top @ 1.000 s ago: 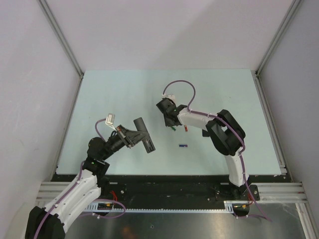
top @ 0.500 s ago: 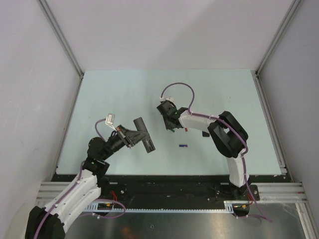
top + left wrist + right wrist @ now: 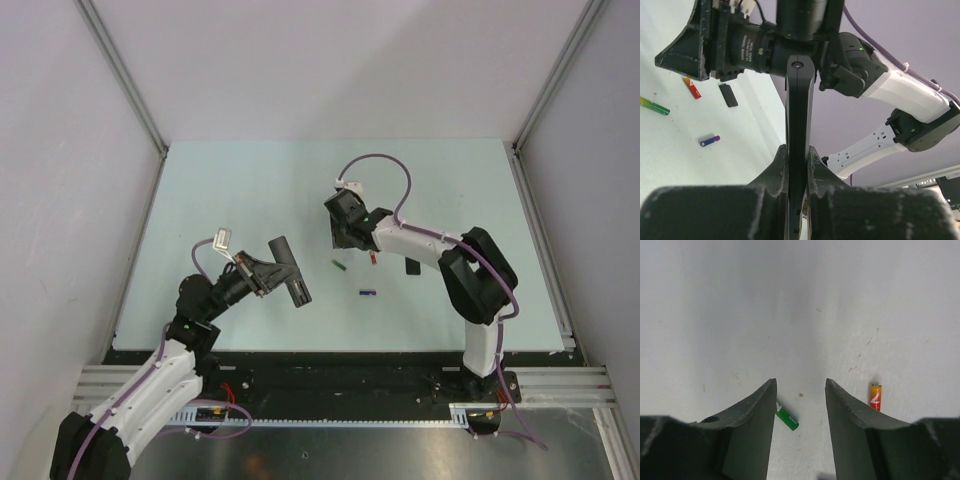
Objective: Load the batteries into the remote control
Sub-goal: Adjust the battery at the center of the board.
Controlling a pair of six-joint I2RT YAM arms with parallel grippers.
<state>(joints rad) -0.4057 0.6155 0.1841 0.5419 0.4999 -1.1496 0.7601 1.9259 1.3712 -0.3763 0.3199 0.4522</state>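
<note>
So the left gripper (image 3: pixel 798 152) is clamped tight on the remote control (image 3: pixel 799 95). Its two fingers pinch the slim black bar near its middle, and the rest sticks out past the fingertips. From the top view the remote sits over the left-centre part of the pale table (image 3: pixel 230 190), angled a bit. I can't see the battery recess from any of these angles. The right gripper (image 3: pixel 800 385) is over the middle of the table with its jaws apart and nothing held between them, just the green battery on the table showing in the gap. The green battery (image 3: pixel 786 417) is lying flat on the table right by that gripper. In the right wrist view, one end is tucked behind the finger on the left side of the picture. The red battery (image 3: pixel 875 396) is also lying on the table, just outside the other finger and not touching it. From above, green and red are near each other but apart, both on the near side of the right gripper. The blue-purple battery (image 3: pixel 368 293) lies by itself a bit closer to the arm bases. There's also a small black rectangular piece (image 3: pixel 728 95) flat on the table just beside the red one.
</note>
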